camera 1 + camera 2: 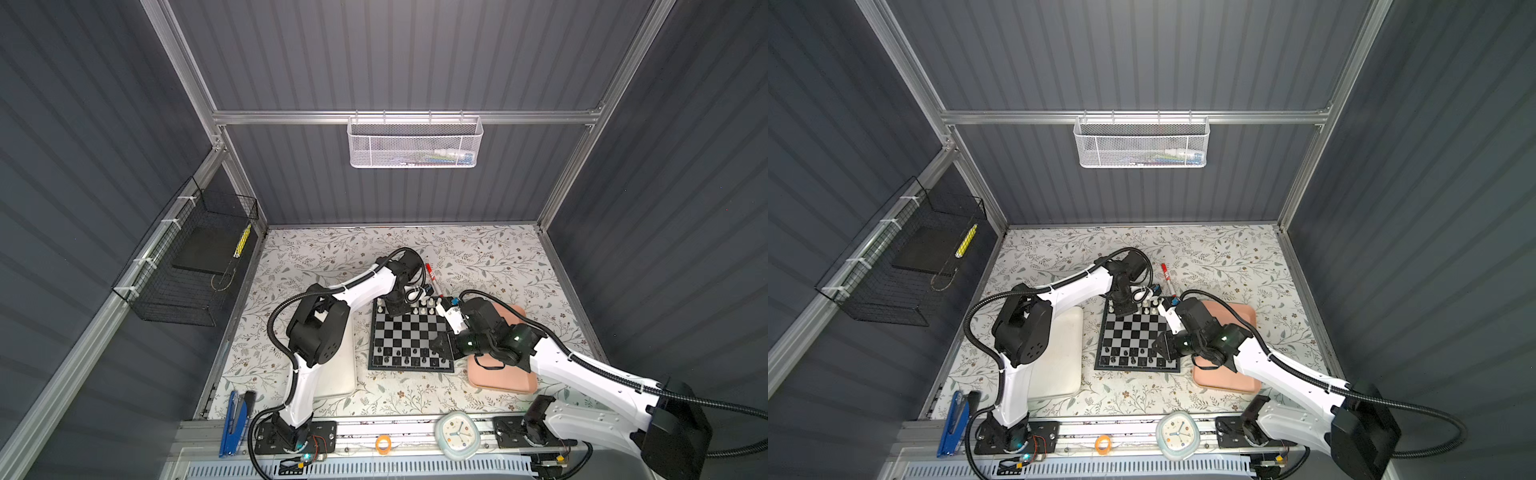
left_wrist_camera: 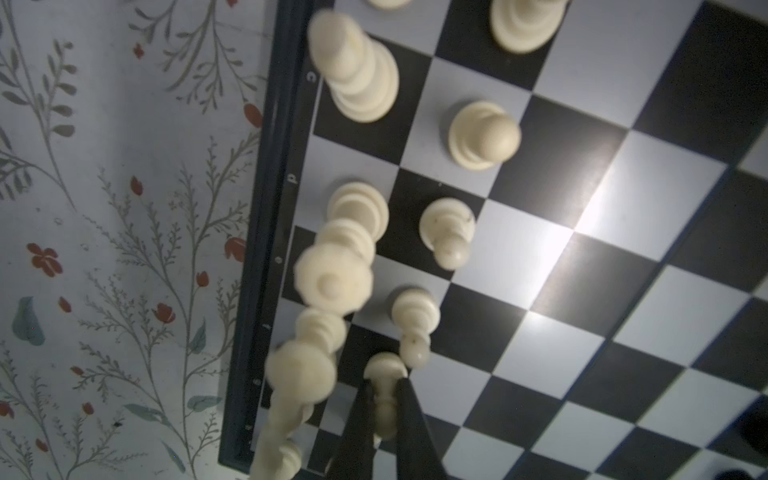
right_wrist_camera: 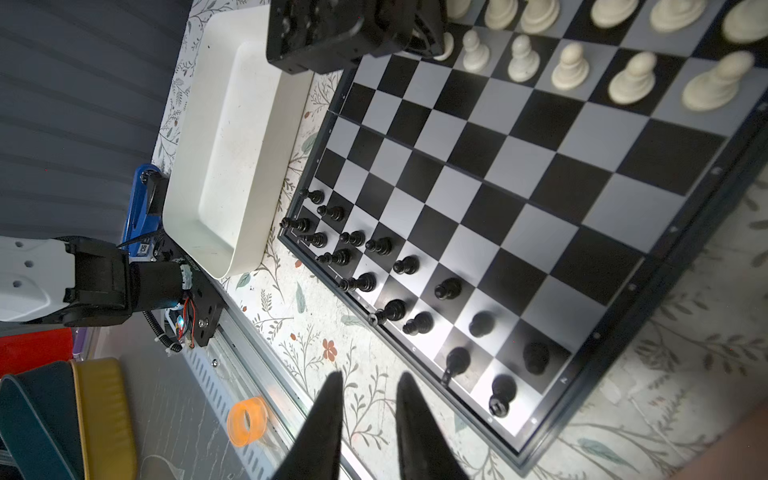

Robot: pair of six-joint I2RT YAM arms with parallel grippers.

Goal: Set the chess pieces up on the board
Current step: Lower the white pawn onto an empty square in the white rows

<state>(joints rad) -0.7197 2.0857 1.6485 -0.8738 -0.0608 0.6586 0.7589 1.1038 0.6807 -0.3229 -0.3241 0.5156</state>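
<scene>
The left end effector [image 2: 384, 384] is clenched on a cream pawn [image 2: 384, 368]. Its dark fingers [image 2: 359, 415] pinch the stem under the round head, above the far left corner of the board [image 2: 582, 291]. I cannot tell whether the pawn's foot touches its square.

The other cream pieces [image 3: 571, 68] crowd that grip. A neighbouring pawn stands just beside the fingers, and the taller back-row men rise between the fingers and the board's far rim (blurred, being so close to the lens). In both top views the left wrist covers this corner of the board.

The right end effector [image 3: 368, 386] is released, its fingers apart with nothing between them. It hangs by the board's right edge, near the black pieces [image 3: 365, 282], which fill the two rows along the board's near edge. Its arm lies across the pink tray [image 1: 498, 378], which sits just right of the board.

The white tray [image 1: 336, 374] lies just left of the board, partly under the left arm. A red marker [image 1: 430, 274] lies on the table [image 1: 478, 257] beyond the board's far edge. Nearer than the board, on the front rail, are a clock [image 1: 457, 434] and an orange tape roll [image 3: 247, 422].
</scene>
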